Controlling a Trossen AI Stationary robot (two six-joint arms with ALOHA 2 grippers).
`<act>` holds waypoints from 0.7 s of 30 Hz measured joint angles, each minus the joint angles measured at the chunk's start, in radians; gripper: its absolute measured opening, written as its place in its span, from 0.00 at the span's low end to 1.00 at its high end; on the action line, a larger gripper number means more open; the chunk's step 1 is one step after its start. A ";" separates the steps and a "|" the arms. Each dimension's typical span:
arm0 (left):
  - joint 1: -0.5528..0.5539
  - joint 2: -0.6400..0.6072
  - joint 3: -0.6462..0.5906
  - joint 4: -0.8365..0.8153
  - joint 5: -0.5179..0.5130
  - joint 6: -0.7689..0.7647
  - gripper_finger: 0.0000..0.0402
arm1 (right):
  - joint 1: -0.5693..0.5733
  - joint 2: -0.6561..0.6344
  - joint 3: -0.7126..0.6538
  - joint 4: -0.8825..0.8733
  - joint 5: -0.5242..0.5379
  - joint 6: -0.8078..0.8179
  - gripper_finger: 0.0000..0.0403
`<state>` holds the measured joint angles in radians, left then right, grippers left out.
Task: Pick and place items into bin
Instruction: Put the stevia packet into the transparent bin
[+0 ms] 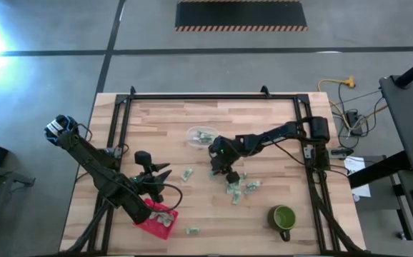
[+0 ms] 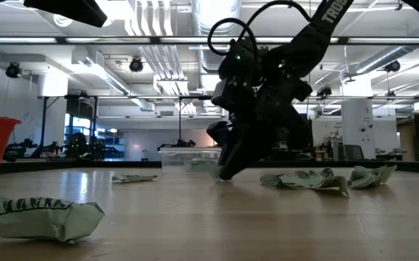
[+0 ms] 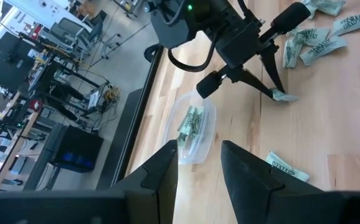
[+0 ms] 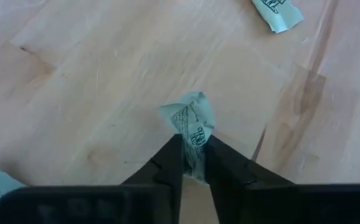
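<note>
Several small pale green-and-white wrapped pieces lie on the wooden table (image 1: 156,121), in a loose cluster (image 1: 239,189) and singly (image 1: 186,173). My right gripper (image 4: 193,149) is at mid-table, slanting down, shut on one piece (image 4: 191,121). My left gripper (image 3: 198,165) hangs open above the table's left side (image 1: 156,175), with nothing between its fingers. A red bin (image 1: 156,218) near the front left holds a few pieces. A clear tub (image 1: 201,135) holds a few more. My right gripper pinches one wrapped piece by its end (image 4: 194,144) between the two fingertips. The fingers slant down at it from the table's right side. The crumpled rest of the piece (image 3: 284,95) sticks out past the tips, down at the table top.
A green mug (image 1: 284,218) stands at the front right. One piece (image 1: 192,230) lies near the front edge beside the red bin. A dark frame rail (image 1: 214,96) runs along the table's far and side edges. Bare wood lies between the two arms.
</note>
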<state>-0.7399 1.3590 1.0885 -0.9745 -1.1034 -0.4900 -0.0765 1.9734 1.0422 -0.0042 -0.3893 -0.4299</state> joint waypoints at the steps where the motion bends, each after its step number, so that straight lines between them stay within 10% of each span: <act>1: 0.000 0.000 0.000 0.000 0.000 0.000 0.26 | 0.000 -0.001 0.000 0.000 0.000 -0.001 0.11; 21: 0.000 0.000 0.000 0.001 0.000 0.000 0.26 | -0.094 -0.122 0.069 -0.043 0.210 -0.053 0.07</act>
<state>-0.7399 1.3590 1.0885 -0.9738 -1.1038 -0.4896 -0.1707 1.8515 1.1114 -0.0474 -0.1792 -0.4829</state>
